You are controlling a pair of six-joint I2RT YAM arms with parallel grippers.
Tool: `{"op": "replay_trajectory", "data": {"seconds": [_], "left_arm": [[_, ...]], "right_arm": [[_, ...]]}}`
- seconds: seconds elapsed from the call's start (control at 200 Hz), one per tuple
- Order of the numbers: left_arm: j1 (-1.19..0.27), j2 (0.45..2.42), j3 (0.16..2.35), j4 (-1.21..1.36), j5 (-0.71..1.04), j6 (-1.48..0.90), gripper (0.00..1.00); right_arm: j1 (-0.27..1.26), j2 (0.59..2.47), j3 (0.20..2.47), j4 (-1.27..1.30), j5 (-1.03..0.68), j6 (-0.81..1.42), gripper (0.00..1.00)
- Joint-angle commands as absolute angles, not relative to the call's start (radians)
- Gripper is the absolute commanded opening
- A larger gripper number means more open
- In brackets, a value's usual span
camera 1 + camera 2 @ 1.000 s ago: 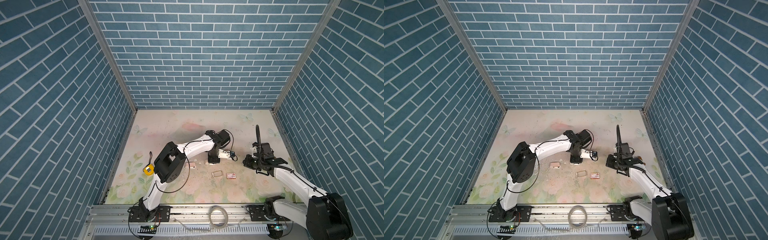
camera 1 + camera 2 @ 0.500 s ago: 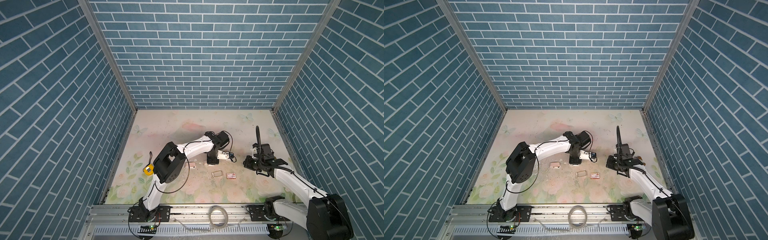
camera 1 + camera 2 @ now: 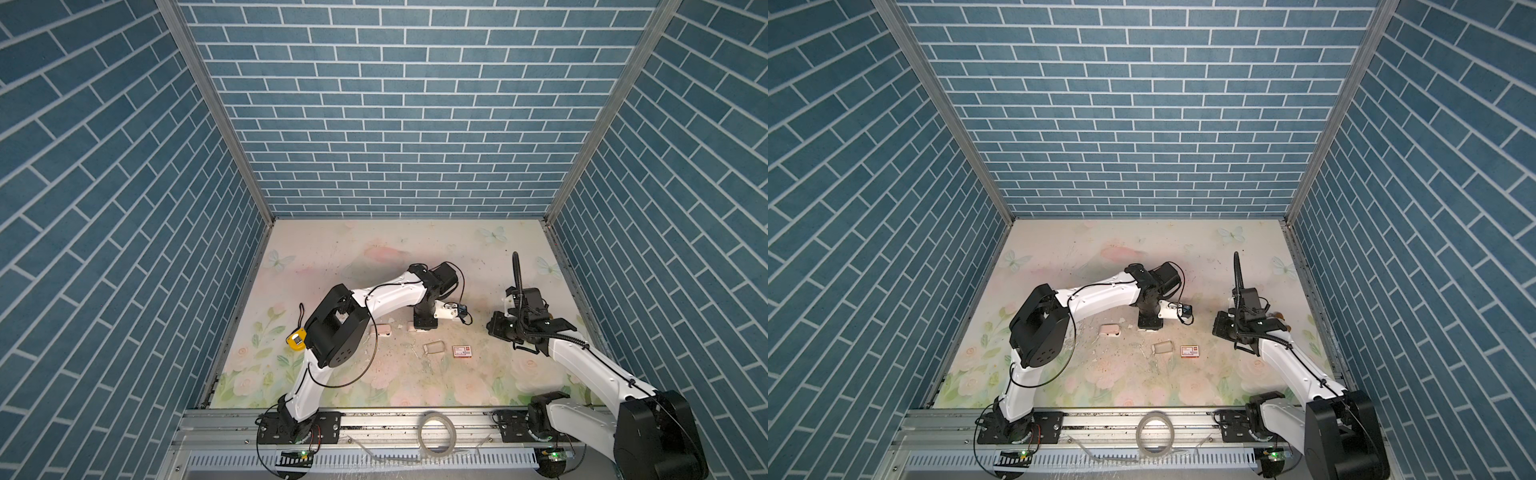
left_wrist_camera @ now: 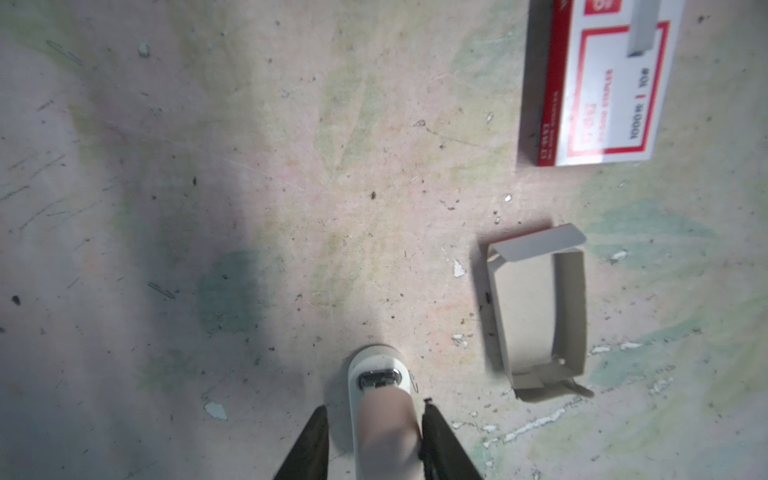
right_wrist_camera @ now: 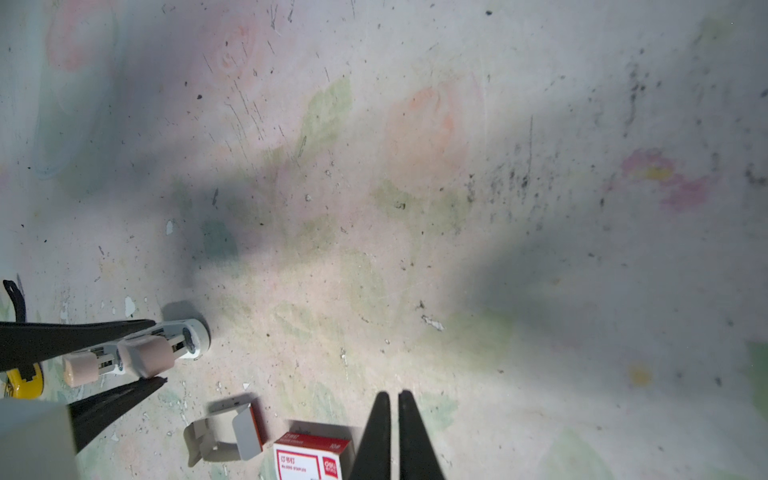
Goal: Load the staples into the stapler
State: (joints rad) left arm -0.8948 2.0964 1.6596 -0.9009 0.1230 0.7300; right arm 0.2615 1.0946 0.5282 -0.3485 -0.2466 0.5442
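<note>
Left end effector (image 4: 374,405) is seen with jaws slightly parted, straddling the small stapler (image 4: 380,415) with white base, chrome front plate and pale-pink top. Bare surface is visible between one black finger (image 4: 316,440) and the stapler's base. The other finger (image 4: 434,436) sits just beside the pink top, contact not resolvable. Stapler is bracketed, not clamped. It is placed near the middle of the floral-printed surface (image 3: 374,257), directly under the left wrist in both top views; whether the base rests fully on the surface cannot be told. Right end effector (image 5: 394,395) is clenched, fingers almost together with nothing between them. It is held to the right of the stapler and well apart from it, near the small red-and-white cardboard box (image 4: 602,91). An open grey cardboard tray (image 4: 567,291), floor bare, is lying just beside that box without touching it, nearer the stapler than the box is. Staples cannot be located with certainty. A grey strip (image 4: 643,29) is seen on the box lid, print or real metal not resolvable. A thin grey sliver (image 4: 161,291) is lying on bare surface away from the stapler, too small to identify. A small pink-and-white object (image 3: 380,330) is lying just left of the stapler in a top view. A small yellow-and-black object (image 3: 296,339) is seen further left, beside the left arm's black elbow joint.
</note>
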Motion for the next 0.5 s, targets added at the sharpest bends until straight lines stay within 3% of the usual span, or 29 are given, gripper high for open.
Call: {"op": "replay_trajectory", "data": {"seconds": [0.0,0.495], "left_arm": [[-0.900,2.074,1.652,-0.909,0.120,0.731,0.40],[-0.897,2.095,1.661,-0.916,0.115,0.737,0.44]], "right_arm": [[0.258,1.080,0.520,-0.370,-0.230,0.531,0.09],[0.258,1.072,0.519,-0.380,-0.233,0.531,0.09]]}}
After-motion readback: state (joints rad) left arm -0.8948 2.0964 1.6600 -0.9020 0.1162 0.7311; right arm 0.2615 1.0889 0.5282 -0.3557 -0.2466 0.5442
